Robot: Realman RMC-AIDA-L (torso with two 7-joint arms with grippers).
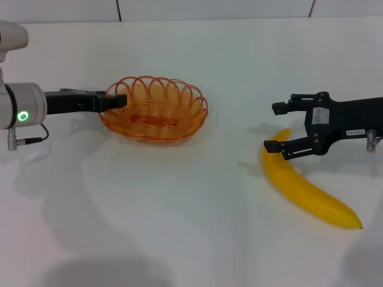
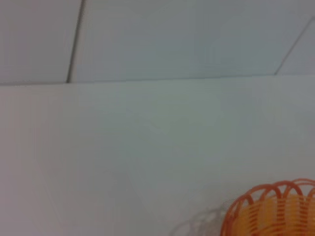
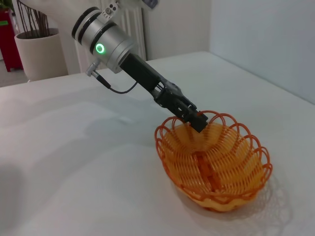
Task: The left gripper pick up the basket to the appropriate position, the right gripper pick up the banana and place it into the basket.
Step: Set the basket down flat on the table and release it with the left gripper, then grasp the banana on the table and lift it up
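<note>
the shallow orange looped-wire basket [image 1: 154, 109] is being released at its left rim by the black two-fingered left claw [image 1: 117, 100], opening at the wire w/ fingers reaching over the scalloped edge. the basket is resting on the white surface [image 1: 179, 197], left of centre. the long bright yellow plastic-looking banana [image 1: 305, 188] is lying on the surface at right, well apart from the basket. the black right claw [image 1: 280, 128] w/ small white label is being held released, fingers spread, one finger just over the banana's near tip.
</note>
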